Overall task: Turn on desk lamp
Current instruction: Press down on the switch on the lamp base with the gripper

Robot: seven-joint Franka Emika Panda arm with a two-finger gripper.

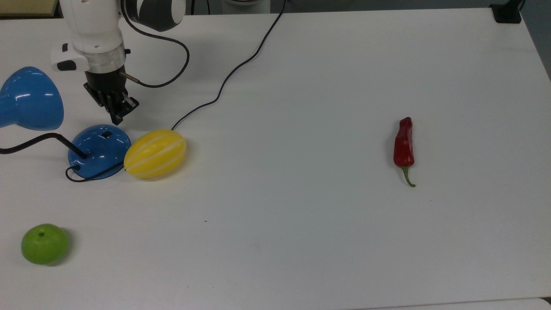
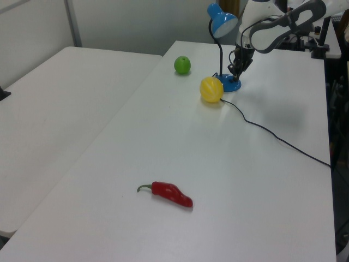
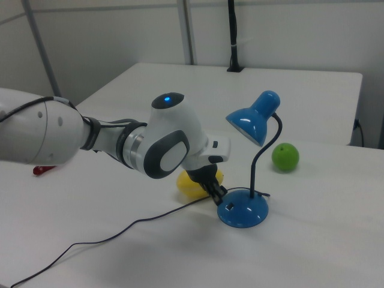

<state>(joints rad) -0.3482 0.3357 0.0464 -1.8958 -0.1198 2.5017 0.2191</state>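
Just hand [image 1: 117, 119] near desk lamp [image 1: 100, 150], unlabelled

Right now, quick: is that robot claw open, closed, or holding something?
Gripper: closed, holding nothing; its tip hangs just beside the glossy blue desk lamp's round dome base.

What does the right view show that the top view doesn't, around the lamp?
Right view alone: the underside opening of the desk lamp's shade, the full curve of the neck from shade to base, and the arm's white and grey wrist body.

Top view alone: the whole red chili pepper far to the top view's right, and the cord running to the table's far edge.

Both: the gripper tip close by the small dark switch on the blue base, the yellow melon beside the base, the green apple.
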